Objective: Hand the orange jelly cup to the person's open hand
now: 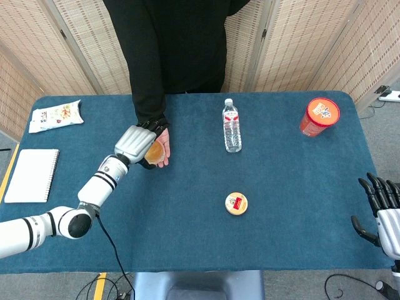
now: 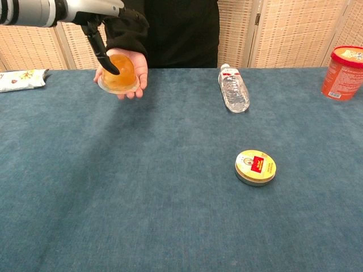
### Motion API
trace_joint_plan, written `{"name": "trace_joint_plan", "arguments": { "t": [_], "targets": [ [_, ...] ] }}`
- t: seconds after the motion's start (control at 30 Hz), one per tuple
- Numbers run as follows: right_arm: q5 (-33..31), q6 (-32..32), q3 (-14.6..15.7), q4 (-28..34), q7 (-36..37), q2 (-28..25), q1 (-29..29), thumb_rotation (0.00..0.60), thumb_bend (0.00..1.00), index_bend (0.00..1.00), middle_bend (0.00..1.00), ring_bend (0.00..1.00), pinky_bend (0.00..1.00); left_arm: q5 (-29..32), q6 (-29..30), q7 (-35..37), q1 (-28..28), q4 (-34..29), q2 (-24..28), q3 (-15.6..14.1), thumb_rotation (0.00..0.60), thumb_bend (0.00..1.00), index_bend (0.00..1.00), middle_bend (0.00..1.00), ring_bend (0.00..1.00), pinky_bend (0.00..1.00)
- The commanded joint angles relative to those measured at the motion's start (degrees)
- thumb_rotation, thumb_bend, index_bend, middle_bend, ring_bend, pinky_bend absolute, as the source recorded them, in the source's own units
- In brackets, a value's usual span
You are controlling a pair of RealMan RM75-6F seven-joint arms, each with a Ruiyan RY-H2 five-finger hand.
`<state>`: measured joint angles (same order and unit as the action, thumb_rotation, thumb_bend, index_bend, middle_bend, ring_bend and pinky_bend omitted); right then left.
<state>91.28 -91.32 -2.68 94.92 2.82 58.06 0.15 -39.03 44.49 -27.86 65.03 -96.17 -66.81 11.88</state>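
Observation:
The orange jelly cup (image 2: 119, 73) lies dome-up in the person's open hand (image 2: 139, 63), held over the table's far left. My left hand (image 2: 103, 39) hovers just above it with its fingers lifted off; only one dark finger still touches the cup's left side. In the head view my left hand (image 1: 133, 144) partly covers the cup (image 1: 154, 152) and the person's palm (image 1: 164, 145). My right hand (image 1: 380, 206) waits at the table's near right corner, fingers apart and holding nothing.
A water bottle (image 1: 232, 127) lies at the middle back, and a red tub (image 1: 319, 115) stands at the far right. A round tin (image 1: 236, 204) sits nearer the front. A snack packet (image 1: 56, 115) and a notebook (image 1: 31, 175) lie at the left edge.

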Motion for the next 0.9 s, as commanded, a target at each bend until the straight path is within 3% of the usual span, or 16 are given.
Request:
{"name": "trace_joint_plan", "arguments": {
  "t": [0.03, 0.13, 0.27, 0.37, 0.47, 0.57, 0.7, 0.8, 0.9],
  "targets": [
    [1.3, -0.3, 0.6, -0.3, 0.3, -0.1, -0.1, 0.600, 0.29, 0.00, 0.00, 0.00, 0.00, -0.1, 7.3, -0.5, -2.8, -12.6, 6.8, 0.3, 0.600, 0.14, 0.00, 0.00, 0.00, 0.24],
    [2.5, -0.7, 1.1, -0.5, 0.6, -0.2, -0.2, 0.600, 0.29, 0.00, 0.00, 0.00, 0.00, -2.6, 13.6, -2.3, -6.6, -20.5, 10.3, -2.2, 0.600, 0.14, 0.00, 0.00, 0.00, 0.24],
    [4.1, -1.4, 1.8, -0.9, 0.9, -0.2, -0.4, 0.600, 0.29, 0.00, 0.00, 0.00, 0.00, -14.4, 27.6, -5.4, -17.8, -29.0, 12.7, -10.7, 0.600, 0.14, 0.00, 0.00, 0.00, 0.23],
    [4.8, -1.3, 2.1, -1.0, -0.2, 0.2, -0.4, 0.600, 0.29, 0.00, 0.00, 0.00, 0.00, -27.5, 39.7, -5.0, -28.9, -27.5, 11.0, -18.0, 0.600, 0.14, 0.00, 0.00, 0.00, 0.22],
    [5.0, -0.2, 2.3, -1.0, -2.4, 0.9, 0.1, 0.600, 0.29, 0.00, 0.00, 0.00, 0.00, -37.6, 49.1, 0.7, -38.8, -19.9, 7.7, -22.8, 0.600, 0.14, 0.00, 0.00, 0.00, 0.21],
    [4.4, 1.4, 2.4, -0.5, -4.4, 1.5, 0.6, 0.600, 0.29, 0.00, 0.00, 0.00, 0.00, -40.4, 55.3, 8.0, -46.3, -10.6, 4.4, -24.3, 0.600, 0.14, 0.00, 0.00, 0.00, 0.19],
    [2.9, 2.1, 1.6, -0.1, -6.5, 2.2, 1.0, 0.600, 0.29, 0.00, 0.00, 0.00, 0.00, -40.4, 59.8, 17.4, -53.4, 0.8, -0.6, -23.3, 0.600, 0.14, 0.00, 0.00, 0.00, 0.18],
    [1.7, 1.5, 1.0, 0.1, -8.2, 3.0, 0.7, 0.600, 0.29, 0.00, 0.00, 0.00, 0.00, -40.3, 62.0, 18.5, -56.7, 7.5, -4.4, -21.6, 0.600, 0.14, 0.00, 0.00, 0.00, 0.17],
    [1.2, 0.9, 0.7, 0.3, -9.0, 3.4, 0.4, 0.600, 0.29, 0.00, 0.00, 0.00, 0.00, -42.8, 62.8, 16.8, -57.6, 8.7, -4.9, -21.1, 0.600, 0.14, 0.00, 0.00, 0.00, 0.17]
  ]
}}
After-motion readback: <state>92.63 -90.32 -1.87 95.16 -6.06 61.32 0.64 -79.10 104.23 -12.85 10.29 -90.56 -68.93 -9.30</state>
